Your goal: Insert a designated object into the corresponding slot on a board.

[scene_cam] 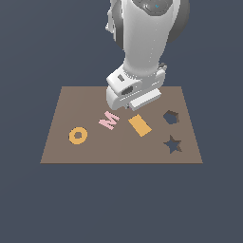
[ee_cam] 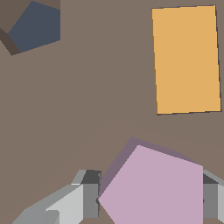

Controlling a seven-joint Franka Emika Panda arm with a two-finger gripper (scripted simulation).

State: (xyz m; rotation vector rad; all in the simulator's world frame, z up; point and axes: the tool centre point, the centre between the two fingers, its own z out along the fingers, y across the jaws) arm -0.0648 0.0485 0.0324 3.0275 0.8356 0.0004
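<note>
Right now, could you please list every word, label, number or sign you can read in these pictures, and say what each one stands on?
"M": a pink letter-shaped piece lying on the flat brown rectangular board.
The flat orange ring on that board may read as "O", or is only a ring.
No printed text shows on the white robot arm, or in the wrist view.

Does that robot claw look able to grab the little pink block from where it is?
Probably yes: in the wrist view the gripper has a finger on each side of the pink block, with nothing between. Whether the fingers actually press on it is unclear.
</note>
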